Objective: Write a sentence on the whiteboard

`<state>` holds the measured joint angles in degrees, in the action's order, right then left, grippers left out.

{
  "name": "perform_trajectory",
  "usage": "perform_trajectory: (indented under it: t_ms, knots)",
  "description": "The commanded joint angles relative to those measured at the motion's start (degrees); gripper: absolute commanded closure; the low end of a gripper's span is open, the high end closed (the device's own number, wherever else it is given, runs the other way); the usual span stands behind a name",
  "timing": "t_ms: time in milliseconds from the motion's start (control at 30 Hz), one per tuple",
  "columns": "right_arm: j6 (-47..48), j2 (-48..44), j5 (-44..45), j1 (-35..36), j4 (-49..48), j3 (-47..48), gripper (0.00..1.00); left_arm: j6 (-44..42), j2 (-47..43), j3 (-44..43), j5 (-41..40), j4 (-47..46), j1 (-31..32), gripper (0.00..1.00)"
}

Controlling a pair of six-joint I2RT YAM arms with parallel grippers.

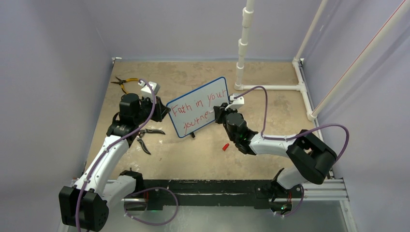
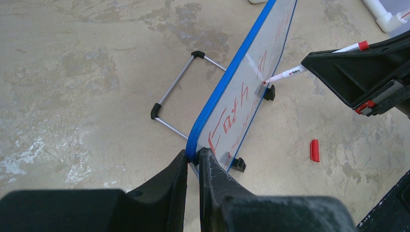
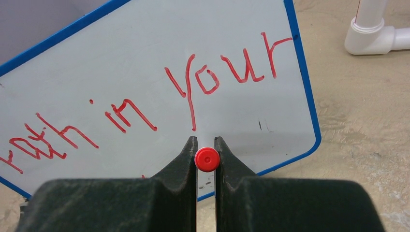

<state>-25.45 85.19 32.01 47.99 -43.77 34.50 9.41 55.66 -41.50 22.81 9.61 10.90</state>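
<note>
The whiteboard [image 1: 199, 99], blue-framed, stands tilted at mid table on small black feet [image 2: 238, 165]. The sentence [image 1: 196, 111] runs across it in two lines of red lettering, the lower line ending near the marker tip. My left gripper [image 1: 163, 111] is shut on the board's blue left edge [image 2: 194, 155]. My right gripper [image 1: 219, 111] faces the board's front and is shut on a white marker [image 2: 309, 65] with a red end [image 3: 207, 159]. The marker's tip touches the board face. In the right wrist view the whiteboard [image 3: 145, 53] reads "in your" [image 3: 208, 79].
A red marker cap [image 1: 225, 146] lies on the table in front of the board. Black pliers [image 1: 147, 137] lie by the left arm and yellow-handled pliers [image 1: 124, 82] at the back left. A white pipe frame [image 1: 270, 87] stands at the back right. A wire stand [image 2: 179, 82] props the board from behind.
</note>
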Motion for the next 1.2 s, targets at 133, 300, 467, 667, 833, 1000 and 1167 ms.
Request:
perform_trajectory:
  t_ms: [133,300,467,667,833,1000,1167]
  knots:
    - [0.1,1.5,0.9,-0.3,-0.2,0.8,1.00,-0.3,0.6,0.5,1.6,0.4,0.1,1.00]
    - [-0.3,2.3,0.7,-0.2,-0.1,0.8,1.00,-0.3,0.7,0.5,1.6,0.4,0.1,1.00]
    - [-0.2,1.7,0.9,-0.3,0.2,0.6,1.00,-0.2,0.7,0.5,1.6,0.3,0.1,1.00]
    - [-0.4,-2.3,0.7,-0.3,0.6,-0.5,1.00,-0.2,0.7,0.5,1.7,0.3,0.1,1.00]
    - [1.0,-5.0,2.3,-0.3,1.5,0.2,1.00,-0.3,0.6,0.5,1.7,0.3,0.1,1.00]
    - [2.3,-4.0,3.5,-0.8,1.5,1.6,1.00,-0.3,0.5,0.6,1.6,0.5,0.1,1.00]
    - [2.6,-2.7,4.0,-1.3,1.2,2.5,1.00,-0.3,0.6,0.6,1.5,0.4,0.1,1.00]
